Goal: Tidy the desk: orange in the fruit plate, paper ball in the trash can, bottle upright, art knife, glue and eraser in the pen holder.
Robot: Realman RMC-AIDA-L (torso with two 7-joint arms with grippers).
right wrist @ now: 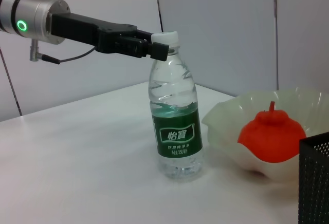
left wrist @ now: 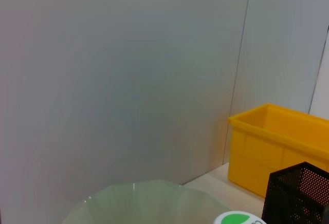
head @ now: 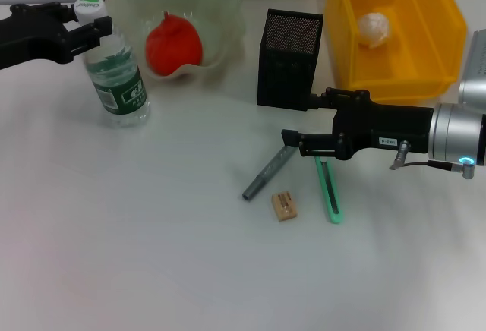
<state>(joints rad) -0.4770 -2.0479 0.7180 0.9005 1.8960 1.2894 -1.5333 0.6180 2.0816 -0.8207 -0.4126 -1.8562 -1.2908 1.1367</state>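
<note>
Upright on the white desk [head: 152, 255]: clear plastic bottle [head: 115, 73], dark green label, white-and-green cap, just beside the fruit plate [head: 220, 12]. At the cap, reaching level from the far left edge: left gripper [head: 95, 29], black fingers [right wrist: 154, 49] pinched on the bottle neck. Inside the translucent, wavy-rimmed pale-green fruit plate: red-orange orange [head: 173, 42], bumpy at the top. Right of the plate: black square mesh pen holder [head: 288, 58], standing. Farther right: bright yellow rectangular trash can [head: 425, 58], open-topped, with the crumpled off-white paper ball [head: 373, 29] on its floor.

In front of the pen holder, stretched level from the right edge and low over the desk: right gripper [head: 292, 140], silver wrist with a lit ring, black body; fingers open, tips over the upper end of a grey stick-shaped item [head: 267, 173], contact not discernible. Flat on the desk below: green slender art knife [head: 330, 190] under the gripper body, and the small tan eraser [head: 284, 206] between the two, touching neither.

Behind the desk: plain pale grey wall panels [left wrist: 128, 80] with vertical seams.
</note>
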